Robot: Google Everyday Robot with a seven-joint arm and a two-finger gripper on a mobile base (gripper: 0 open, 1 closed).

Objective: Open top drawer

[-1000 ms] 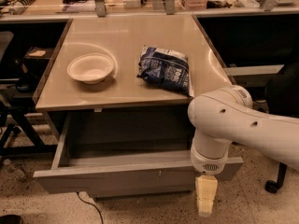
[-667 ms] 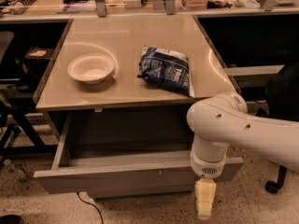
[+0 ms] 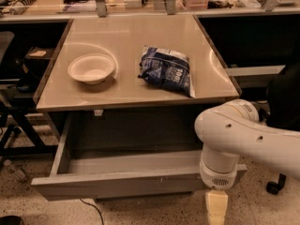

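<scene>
The top drawer (image 3: 117, 184) is a wide grey handle-less drawer under the beige table top. It stands pulled out toward me, and its grey boxy interior (image 3: 131, 161) shows. My gripper (image 3: 215, 209) hangs pale at the end of the white arm (image 3: 234, 139). It is just in front of and below the right end of the drawer's front panel, well above the floor. The arm hides the drawer's right front corner.
A white bowl (image 3: 91, 69) and a blue snack bag (image 3: 166, 71) lie on the table top (image 3: 126, 36). A cluttered bench runs along the back. A black chair (image 3: 283, 107) stands at the right and dark stand legs (image 3: 14, 130) at the left. The floor is speckled.
My gripper and arm have shifted a little right and down. The drawer front has come slightly further out toward me.
</scene>
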